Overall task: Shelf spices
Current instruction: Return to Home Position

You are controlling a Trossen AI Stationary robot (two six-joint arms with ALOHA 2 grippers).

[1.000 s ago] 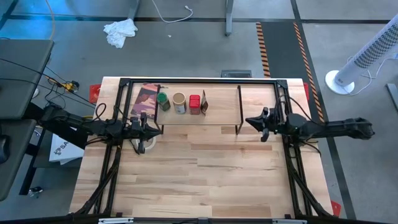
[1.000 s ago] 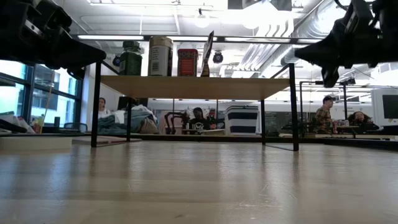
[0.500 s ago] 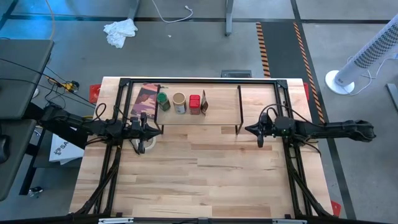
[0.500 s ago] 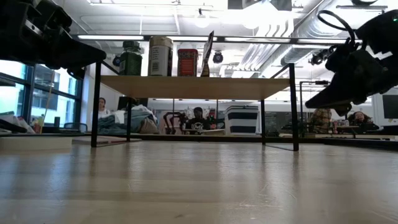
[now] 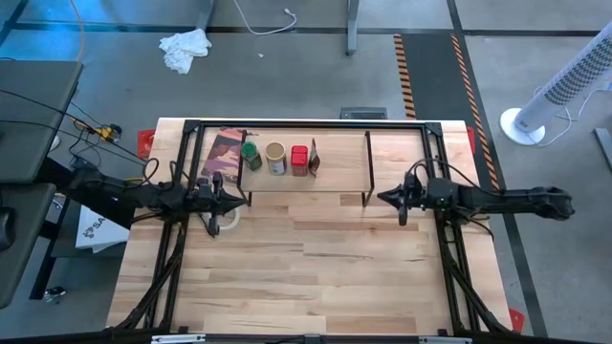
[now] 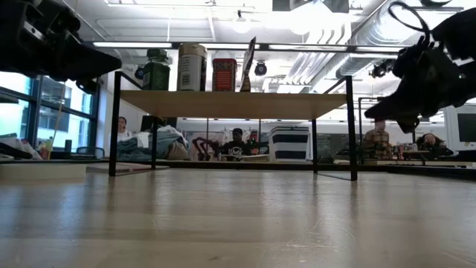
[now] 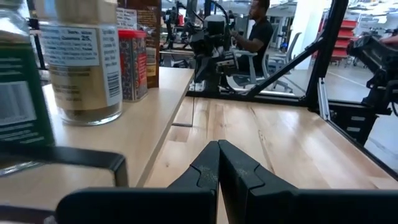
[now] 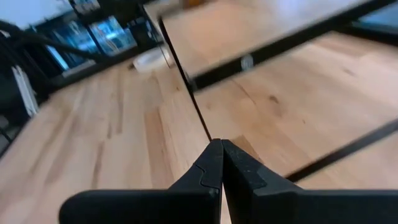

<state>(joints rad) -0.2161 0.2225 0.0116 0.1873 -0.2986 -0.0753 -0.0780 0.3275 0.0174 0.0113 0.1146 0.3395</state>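
left gripper point(image 5: 229, 198): fingers closed, empty, by front-left corner of shelf point(image 5: 335, 162) | green jar point(image 5: 251, 156), tan jar point(image 5: 275, 158), tin point(image 5: 299, 159), packet point(image 5: 313, 158): row on shelf's left half; likely light; jars stiff, smooth, take mid-body; packet thin, tippy, pinch top edge | right gripper point(image 5: 384, 198): closed, empty, by front-right corner

We find the wooden table point(image 5: 316, 277) carrying a low shelf point(image 5: 339, 164) along its far side: a light board on thin black legs. On the left part of the board we count four items in a close row: a green-lidded jar point(image 5: 251, 155), a tan-lidded jar point(image 5: 276, 158), a red tin point(image 5: 299, 159) and a brown packet point(image 5: 313, 157) (standing on edge). Directly on the table lie a dark maroon packet point(image 5: 224, 151) at the shelf's left end and a white tape roll point(image 5: 228, 227) nearer the front.
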